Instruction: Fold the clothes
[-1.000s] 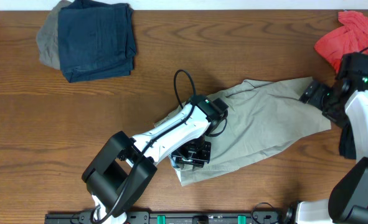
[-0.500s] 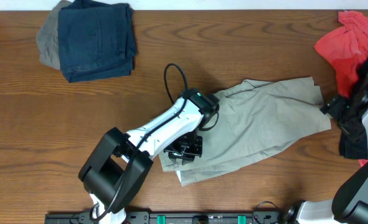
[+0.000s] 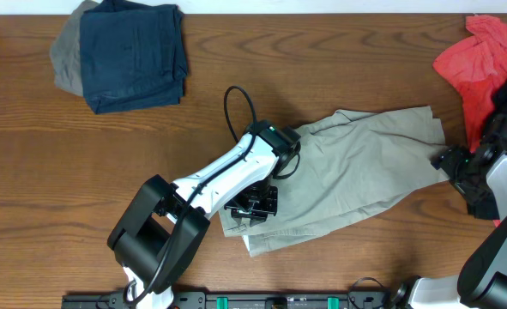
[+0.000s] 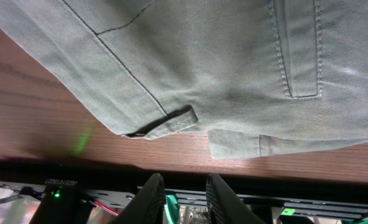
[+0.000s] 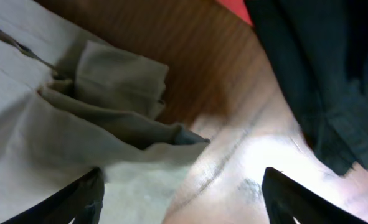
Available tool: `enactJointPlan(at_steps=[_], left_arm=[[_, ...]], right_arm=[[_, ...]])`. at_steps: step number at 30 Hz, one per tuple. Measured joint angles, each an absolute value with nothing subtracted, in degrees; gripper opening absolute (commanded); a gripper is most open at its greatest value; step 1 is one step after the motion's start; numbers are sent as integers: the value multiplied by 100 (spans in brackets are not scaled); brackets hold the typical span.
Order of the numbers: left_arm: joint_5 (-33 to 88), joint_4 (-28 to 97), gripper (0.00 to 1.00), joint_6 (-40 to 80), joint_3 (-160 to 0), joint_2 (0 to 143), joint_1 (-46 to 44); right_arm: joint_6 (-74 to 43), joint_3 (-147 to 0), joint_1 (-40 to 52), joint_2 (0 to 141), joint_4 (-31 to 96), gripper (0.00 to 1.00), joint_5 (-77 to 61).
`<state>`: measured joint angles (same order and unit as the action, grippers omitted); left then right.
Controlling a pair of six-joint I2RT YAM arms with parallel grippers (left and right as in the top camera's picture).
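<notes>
My left gripper (image 3: 253, 206) has its fingers only a narrow slit apart, and nothing sits between them. In the left wrist view the two dark fingers (image 4: 154, 194) stop just short of the shorts (image 4: 233, 62). A belt loop (image 4: 171, 121) on the hem lies ahead of the tips rather than in the gap. The left arm (image 3: 223, 176) reaches from the near left corner up to the shorts' left end. There the wrist doubles back, so the gripper hangs over the cloth's near left corner, pointing towards the table's (image 3: 107, 172) near edge.

My right gripper (image 3: 446, 160) is spread wide and empty. In the right wrist view one finger (image 5: 78, 199) shows at each lower corner. A bunched corner of cloth (image 5: 121, 93) lies ahead of them, and I can't tell whether either tip touches it. That arm comes in from the right edge, pointing left at the shorts' right end.

The shorts (image 3: 365, 172) lie spread across the middle of the table, slanting from far right to near left between the two grippers.
</notes>
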<state>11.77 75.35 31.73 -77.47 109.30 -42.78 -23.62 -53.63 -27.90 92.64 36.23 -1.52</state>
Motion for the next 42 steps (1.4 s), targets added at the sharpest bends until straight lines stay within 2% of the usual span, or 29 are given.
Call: enactJointPlan(at_steps=[9,11,12,14,16,24,31,42], left_arm=[[1162,7535,25,3170,-7747,10930,-4278],[1162,7535,25,3170,-7747,10930,-4278],[1162,7535,25,3170,-7747,10930,-4278],[1162,7535,25,3170,-7747,10930,-4278],[1162,7535,25,3170,-7747,10930,-4278],[1162,7535,25,3170,-7747,10930,-4278],[1162,7535,25,3151,-7747,10930,-4278],[1162,7535,25,3148,-7747,10930,-4278]], right_arm=[[-2346,-5037,-2790,9264,2967,59,-360],[-2349,-5037,-2790,9264,2873,60,-434],[-2349,-5037,-2790,9264,2847,64,-458],[-2386,-5037,-2790,9264,2838,78,-484],[-2344,-5035,-2790,9264,2825,84,-523],[-2373,-5035,-2790,9264,2814,83,-495],[-2453,-5024,-2812,9264,2711,75,-427],[-2611,-4292,-3111,9216,1831,78,-565]])
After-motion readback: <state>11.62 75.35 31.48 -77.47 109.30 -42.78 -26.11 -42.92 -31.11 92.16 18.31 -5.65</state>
